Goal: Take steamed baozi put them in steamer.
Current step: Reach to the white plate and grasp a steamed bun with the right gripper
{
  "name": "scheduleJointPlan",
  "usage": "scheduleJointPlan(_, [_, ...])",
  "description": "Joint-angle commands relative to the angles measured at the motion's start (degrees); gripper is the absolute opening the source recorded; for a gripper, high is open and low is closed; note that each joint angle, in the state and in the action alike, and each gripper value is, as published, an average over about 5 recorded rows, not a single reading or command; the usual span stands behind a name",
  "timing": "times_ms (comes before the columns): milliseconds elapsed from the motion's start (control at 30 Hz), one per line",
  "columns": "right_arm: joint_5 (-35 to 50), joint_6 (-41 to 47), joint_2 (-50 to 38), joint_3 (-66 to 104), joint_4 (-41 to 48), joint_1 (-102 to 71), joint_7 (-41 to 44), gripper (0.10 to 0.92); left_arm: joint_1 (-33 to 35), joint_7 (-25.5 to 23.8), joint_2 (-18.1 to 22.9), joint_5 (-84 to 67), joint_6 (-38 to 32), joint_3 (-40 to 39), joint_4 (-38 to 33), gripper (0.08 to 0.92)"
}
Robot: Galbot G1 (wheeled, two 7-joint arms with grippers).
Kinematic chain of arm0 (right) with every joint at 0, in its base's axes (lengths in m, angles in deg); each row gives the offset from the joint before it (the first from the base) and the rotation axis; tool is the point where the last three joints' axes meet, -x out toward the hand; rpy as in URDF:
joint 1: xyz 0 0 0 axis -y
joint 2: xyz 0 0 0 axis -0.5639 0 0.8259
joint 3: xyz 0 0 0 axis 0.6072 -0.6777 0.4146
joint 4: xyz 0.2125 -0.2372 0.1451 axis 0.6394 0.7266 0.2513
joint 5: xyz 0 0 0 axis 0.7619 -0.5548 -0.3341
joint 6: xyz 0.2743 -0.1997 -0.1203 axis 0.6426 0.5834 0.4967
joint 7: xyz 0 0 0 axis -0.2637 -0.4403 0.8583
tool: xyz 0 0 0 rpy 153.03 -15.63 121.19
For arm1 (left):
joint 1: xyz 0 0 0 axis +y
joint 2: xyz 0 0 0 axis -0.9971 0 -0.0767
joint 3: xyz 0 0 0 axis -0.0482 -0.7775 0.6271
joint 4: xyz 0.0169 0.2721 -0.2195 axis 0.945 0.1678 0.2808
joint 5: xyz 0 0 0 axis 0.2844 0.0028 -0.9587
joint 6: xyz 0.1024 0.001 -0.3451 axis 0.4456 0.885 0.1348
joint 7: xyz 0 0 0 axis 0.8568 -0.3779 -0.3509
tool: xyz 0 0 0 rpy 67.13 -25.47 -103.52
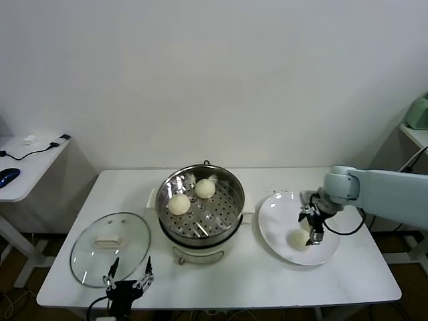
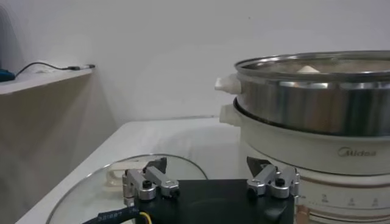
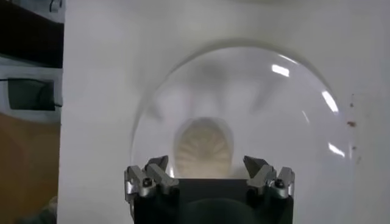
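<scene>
- The right gripper [image 1: 313,227] hangs over the white plate [image 1: 274,212] with its jaws spread wide and nothing between them.
- Directly beneath that gripper, in line with the gap between its fingers, sits one baozi on the plate [image 3: 203,148]; in the right wrist view it lies apart from both fingertips [image 3: 157,165], not touched by them.
- In the head view that same bun [image 1: 297,239] shows just beside the gripper's tips, on the near part of the plate.
- Well off to the gripper's left stands the steamer [image 1: 200,231], a shiny steel pot on a white base, with its perforated tray uncovered.
- Two baozi in the steamer [image 1: 179,204] rest on the tray toward the far-left side, near each other; the second one [image 1: 205,188] lies a little farther back.
- The left gripper [image 1: 128,274] waits raised above the near edge of the table [image 1: 348,277], fingers wide apart and holding nothing.
- Just ahead of the left gripper lies the glass lid [image 1: 85,257], flat on the table, with the steamer rising beyond it to the right.
</scene>
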Motion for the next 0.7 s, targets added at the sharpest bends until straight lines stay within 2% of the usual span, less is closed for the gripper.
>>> scheduleJointPlan(33, [-1.99,1.01,0.35,4.67,3.19,-7.13,-1.50,0.823,-0.03,0.00,0.01,-0.06,0.11,-0.07,0.08,0.823])
scheduleJointPlan(267, [-2.08,1.54,0.91,6.20,3.83,-8.40,-2.32,0.814,0.12,0.12,-0.18,-0.07,0.01,0.00,0.09,0.823])
scheduleJointPlan(500, [-2.51,1.50,0.41,3.80,1.92,-5.31,-1.13,0.693,0.60,0.19,-0.08,0.26,-0.11,-0.19,-0.15,0.823])
scheduleJointPlan(700, [-2.37,0.52,0.60,-0.29,-0.91,3.72,0.70,0.664,0.78,0.16,0.00,0.52,0.02,-0.41,-0.76,0.823])
